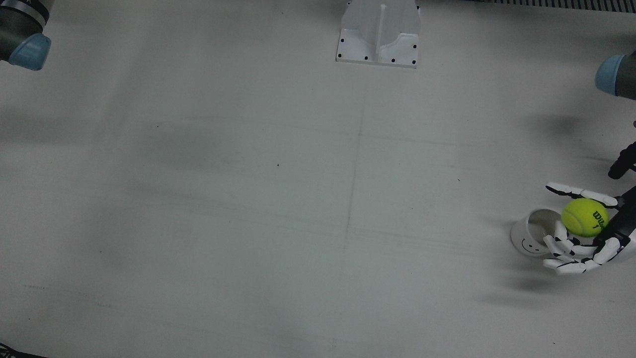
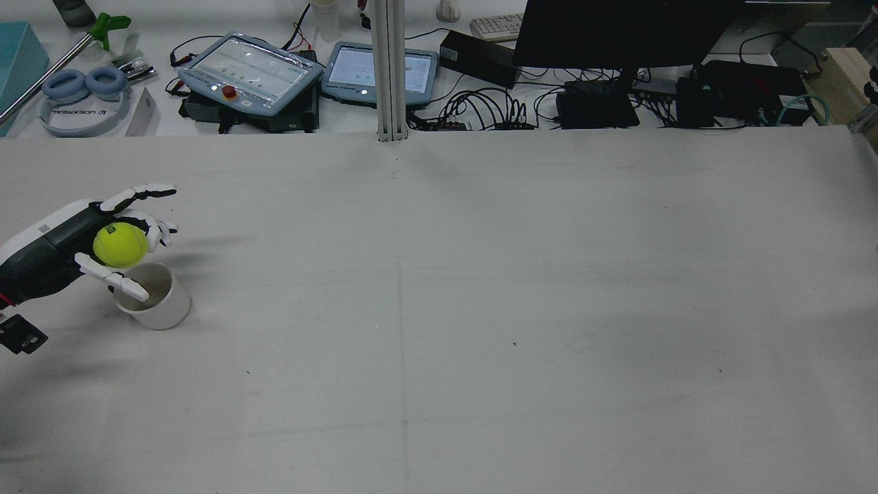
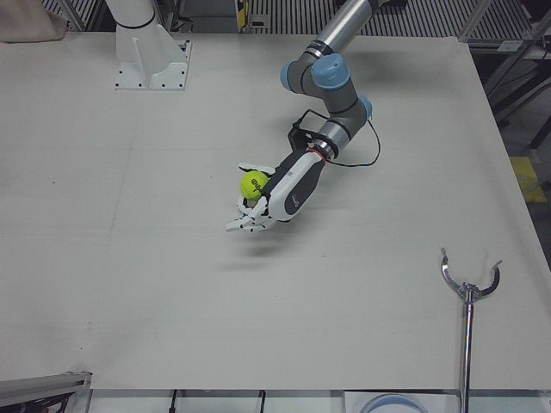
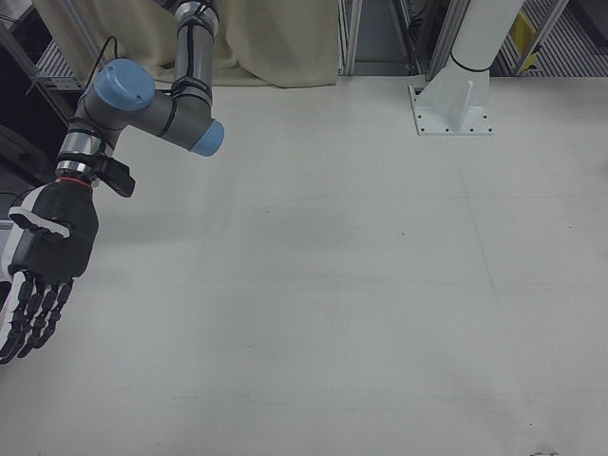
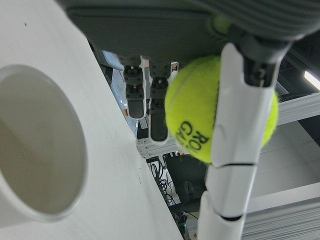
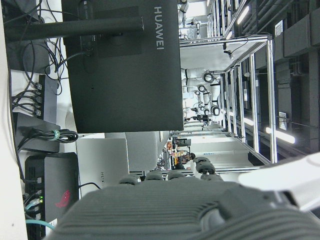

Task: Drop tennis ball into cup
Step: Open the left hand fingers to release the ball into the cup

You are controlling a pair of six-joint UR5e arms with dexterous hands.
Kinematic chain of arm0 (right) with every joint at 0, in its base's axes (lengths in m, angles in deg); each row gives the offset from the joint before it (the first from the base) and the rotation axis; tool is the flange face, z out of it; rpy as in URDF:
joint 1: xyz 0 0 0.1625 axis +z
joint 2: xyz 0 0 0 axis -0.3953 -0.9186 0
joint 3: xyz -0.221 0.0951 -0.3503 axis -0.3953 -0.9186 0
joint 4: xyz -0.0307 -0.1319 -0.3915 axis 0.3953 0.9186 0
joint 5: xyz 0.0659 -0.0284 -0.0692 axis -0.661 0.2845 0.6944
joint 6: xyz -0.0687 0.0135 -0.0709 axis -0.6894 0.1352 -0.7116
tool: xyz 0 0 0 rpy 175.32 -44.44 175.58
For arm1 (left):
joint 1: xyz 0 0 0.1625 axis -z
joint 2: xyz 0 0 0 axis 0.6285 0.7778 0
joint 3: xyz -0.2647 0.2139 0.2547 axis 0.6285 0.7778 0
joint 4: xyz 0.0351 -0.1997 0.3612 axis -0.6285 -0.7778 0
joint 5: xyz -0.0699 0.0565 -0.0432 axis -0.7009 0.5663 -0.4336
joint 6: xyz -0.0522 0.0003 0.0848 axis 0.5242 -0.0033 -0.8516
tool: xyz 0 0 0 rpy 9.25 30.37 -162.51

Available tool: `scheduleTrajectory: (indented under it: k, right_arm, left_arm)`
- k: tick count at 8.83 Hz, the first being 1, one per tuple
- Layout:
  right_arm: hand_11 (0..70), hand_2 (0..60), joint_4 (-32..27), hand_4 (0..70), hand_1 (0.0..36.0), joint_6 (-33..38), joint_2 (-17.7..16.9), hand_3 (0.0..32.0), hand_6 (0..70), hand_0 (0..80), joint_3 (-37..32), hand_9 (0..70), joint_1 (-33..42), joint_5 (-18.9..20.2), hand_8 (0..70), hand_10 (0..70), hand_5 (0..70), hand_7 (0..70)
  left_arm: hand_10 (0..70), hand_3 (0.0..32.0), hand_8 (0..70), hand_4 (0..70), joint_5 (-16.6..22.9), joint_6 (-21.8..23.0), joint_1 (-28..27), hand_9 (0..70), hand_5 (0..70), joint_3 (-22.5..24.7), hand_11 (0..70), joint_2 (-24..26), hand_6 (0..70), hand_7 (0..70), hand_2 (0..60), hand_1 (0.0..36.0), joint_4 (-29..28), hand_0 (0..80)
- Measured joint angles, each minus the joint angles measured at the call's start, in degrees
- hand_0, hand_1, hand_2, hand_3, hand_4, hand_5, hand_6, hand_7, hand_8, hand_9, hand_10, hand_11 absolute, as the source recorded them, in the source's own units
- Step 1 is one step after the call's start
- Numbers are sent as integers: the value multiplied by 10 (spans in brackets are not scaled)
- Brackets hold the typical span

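Now the left hand [image 2: 82,250], holding the yellow-green felt tennis ball [image 2: 119,245], should centre it over the white paper cup [image 2: 152,296] near the table's [image 2: 439,309] left edge before releasing.

L hand [image 2: 103,233] at table's [image 2: 480,309] far left edge, fingers curled round yellow tennis ball [image 2: 120,245]. Ball sits just above white cup [image 2: 154,296], over its far-left rim; one finger crosses the cup mouth. Cup upright on table. Behind the table: monitor [image 2: 617,31], two tablets [image 2: 250,68], cables, headphones [image 2: 82,96].
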Motion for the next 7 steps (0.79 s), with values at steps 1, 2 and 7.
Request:
scheduleTrajectory:
  k: [1, 2, 7]
  right_arm:
    - [0, 0, 0, 0, 0, 0, 0, 0, 0, 0, 0, 0, 0, 0, 0, 0, 0, 0]
    - [0, 0, 0, 0, 0, 0, 0, 0, 0, 0, 0, 0, 0, 0, 0, 0, 0, 0]
    - [0, 0, 0, 0, 0, 0, 0, 0, 0, 0, 0, 0, 0, 0, 0, 0, 0, 0]
  left_arm:
    - [162, 0, 341, 56, -8, -1, -11, 451, 198, -8, 264, 1, 619, 700, 43, 263, -4, 700]
    - [162, 0, 347, 56, -12, -1, -17, 449, 206, -12, 264, 3, 654, 695, 47, 261, -6, 702]
    - [115, 0, 140, 26, -15, -1, -22, 193, 139, -28, 197, 9, 280, 301, 38, 281, -10, 655]
